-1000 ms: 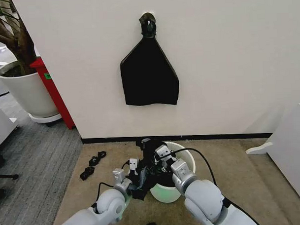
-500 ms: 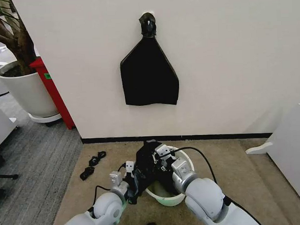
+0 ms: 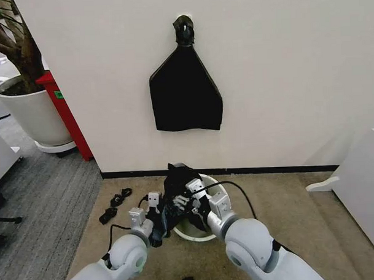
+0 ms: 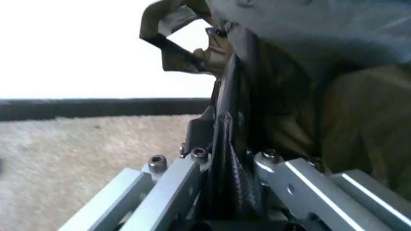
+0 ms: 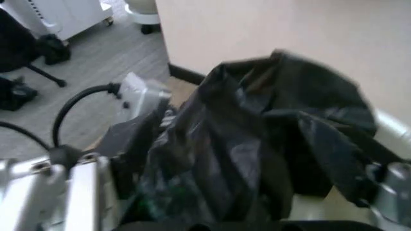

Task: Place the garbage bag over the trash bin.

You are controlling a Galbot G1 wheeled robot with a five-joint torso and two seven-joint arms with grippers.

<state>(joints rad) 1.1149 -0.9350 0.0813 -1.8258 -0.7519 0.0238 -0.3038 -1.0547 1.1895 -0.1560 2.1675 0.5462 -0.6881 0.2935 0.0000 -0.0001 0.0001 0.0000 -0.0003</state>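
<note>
Head view: we hold the bag (image 3: 175,189) bunched in the left gripper above the near-left rim of the bin (image 3: 210,235), which stands on the carpet (image 3: 288,216) close to the wall's baseboard. The left gripper (image 3: 158,218) pinches a fold at the bin's left side; the right gripper (image 3: 190,202) reaches over the opening and is opening at the bag. The rim at the far and right sides is bare, so we judge the task part done: the bag is at the bin but its mouth is not yet spread around the rim. Nearby lie black clips (image 3: 115,204) on the carpet's left part, a flat black bag (image 3: 185,97) hung on the wall, a plant pot (image 3: 29,115) and a red post (image 3: 66,113) at left; none blocks the work.

Left wrist view: black film (image 4: 231,159) runs pinched between our closed fingers (image 4: 186,178), with more of it draped alongside.

Right wrist view: the bag (image 5: 257,144) billows over the white rim (image 5: 391,127); the left gripper (image 5: 138,103) grips its edge; the bag's bulk hides the bin's opening
</note>
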